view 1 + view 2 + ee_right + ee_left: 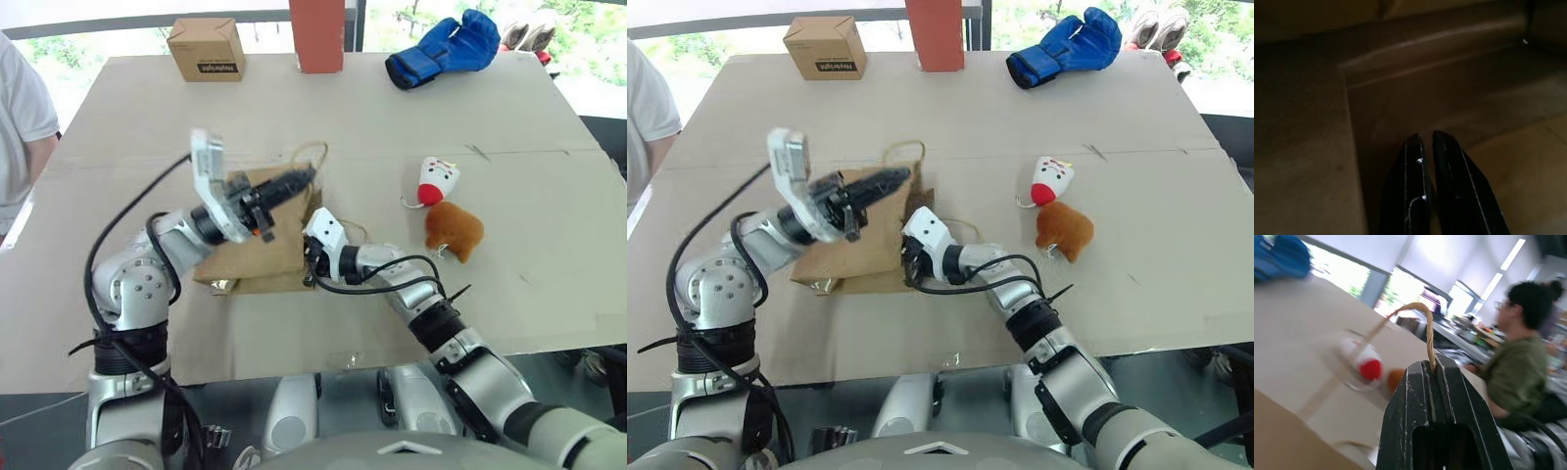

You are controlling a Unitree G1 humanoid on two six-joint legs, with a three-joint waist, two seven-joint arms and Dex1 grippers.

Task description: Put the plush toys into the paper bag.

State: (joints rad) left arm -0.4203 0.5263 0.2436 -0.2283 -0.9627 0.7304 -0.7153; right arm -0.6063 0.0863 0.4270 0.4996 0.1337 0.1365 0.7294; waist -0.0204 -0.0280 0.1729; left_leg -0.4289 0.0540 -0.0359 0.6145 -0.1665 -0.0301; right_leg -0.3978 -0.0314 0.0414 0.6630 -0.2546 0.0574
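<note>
Bag getting opened, toys not in yet

Head view: left end effector pinches bag handle; toys lie close together on counter. Right wrist view: right end effector closed, empty, inside the bag; handle could slip, collapsing it.

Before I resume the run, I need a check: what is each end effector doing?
Left end effector: closed on the paper bag's handle.
Right end effector: closed, empty, inside the paper bag.

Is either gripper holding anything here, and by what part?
The left gripper pinches the paper bag by one cord handle. The right gripper is shut inside the bag, apparently on nothing.
</note>
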